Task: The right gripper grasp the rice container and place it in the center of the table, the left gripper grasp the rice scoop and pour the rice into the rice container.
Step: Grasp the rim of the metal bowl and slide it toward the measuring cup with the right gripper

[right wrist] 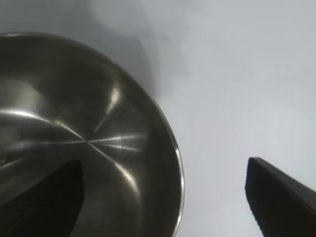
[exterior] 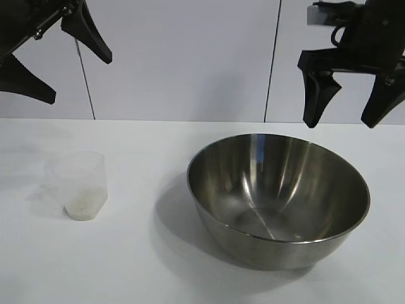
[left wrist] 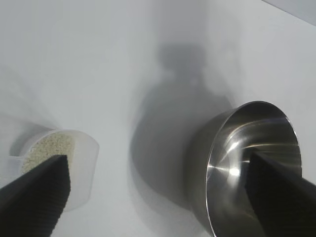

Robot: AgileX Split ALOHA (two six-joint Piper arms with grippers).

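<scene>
The right hand (exterior: 345, 120) hangs open above the rice container's (exterior: 278, 199) far rim on the white worktop (exterior: 145, 266). The left hand (exterior: 76, 76) hovers open above the rice scoop (exterior: 84, 185).

Shiny silver rice container (exterior: 278, 199), translucent rice scoop (exterior: 84, 187) of white rice (left wrist: 49, 148), white table (exterior: 139, 266).

The left gripper (exterior: 54, 60) is hanging at ten o'clock, fingers spread wide, while the right gripper (exterior: 350, 104) is pointing steeply downward at two o'clock, likewise gaping.
</scene>
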